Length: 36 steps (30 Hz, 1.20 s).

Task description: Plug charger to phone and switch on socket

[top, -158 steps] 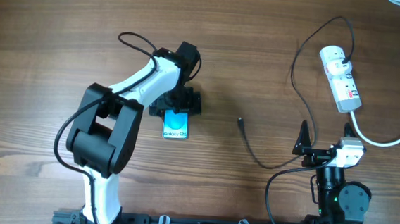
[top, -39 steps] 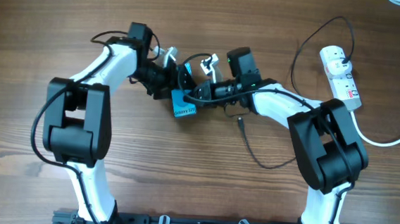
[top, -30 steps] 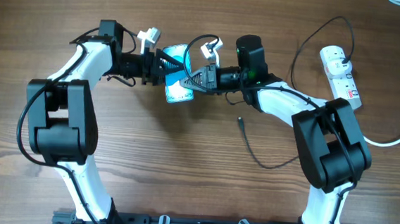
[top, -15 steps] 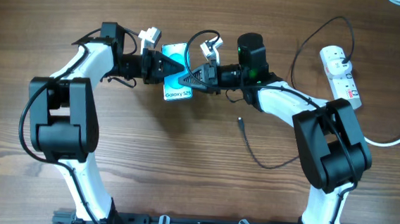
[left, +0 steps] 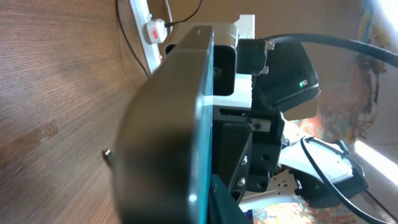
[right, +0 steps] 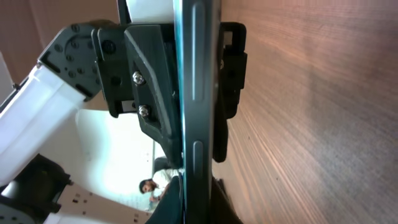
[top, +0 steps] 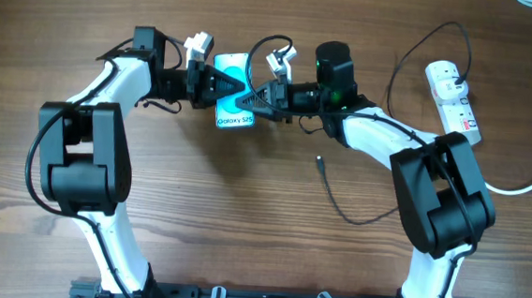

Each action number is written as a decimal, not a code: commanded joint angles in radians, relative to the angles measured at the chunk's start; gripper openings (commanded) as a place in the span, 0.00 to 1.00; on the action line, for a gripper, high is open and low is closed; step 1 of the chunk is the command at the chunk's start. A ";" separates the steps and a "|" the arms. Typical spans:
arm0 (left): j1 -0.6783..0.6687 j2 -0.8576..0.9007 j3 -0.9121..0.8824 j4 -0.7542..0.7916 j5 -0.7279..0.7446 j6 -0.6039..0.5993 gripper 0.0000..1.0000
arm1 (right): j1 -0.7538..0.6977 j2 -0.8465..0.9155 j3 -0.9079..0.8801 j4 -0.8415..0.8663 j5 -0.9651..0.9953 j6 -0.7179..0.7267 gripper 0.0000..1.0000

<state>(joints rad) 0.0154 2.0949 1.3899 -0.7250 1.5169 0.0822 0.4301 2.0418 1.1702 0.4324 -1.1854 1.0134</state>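
The phone (top: 233, 81) is held above the table at the back centre, its teal screen and white "Galaxy S25" strip facing up. My left gripper (top: 216, 85) is shut on its left edge and my right gripper (top: 254, 98) is shut on its right edge. In the left wrist view the phone (left: 202, 124) appears edge-on between my fingers, and the right wrist view shows the phone (right: 196, 93) the same way. The charger (top: 407, 140) is a thin black cable running from its white plug in the socket (top: 453, 104) to a loose connector tip (top: 319, 162) on the table.
A thick white cord (top: 517, 185) runs from the socket off the right edge. The black cable loops across the table between the right arm and the socket. The socket (left: 144, 31) and a bit of the cable show at the top of the left wrist view.
My left gripper has closed onto the phone's left edge. The phone has risen slightly toward the back and the right gripper has closed on it too.
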 commanded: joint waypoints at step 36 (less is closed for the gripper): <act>-0.387 -0.053 0.183 -0.354 -1.571 -0.491 0.04 | -0.019 0.015 -0.007 -0.557 0.659 -0.464 0.76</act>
<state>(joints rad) -0.3496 2.0022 1.5661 -1.0985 -0.0032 -0.3878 0.4114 2.0438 1.1679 -0.1081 -0.6094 0.5701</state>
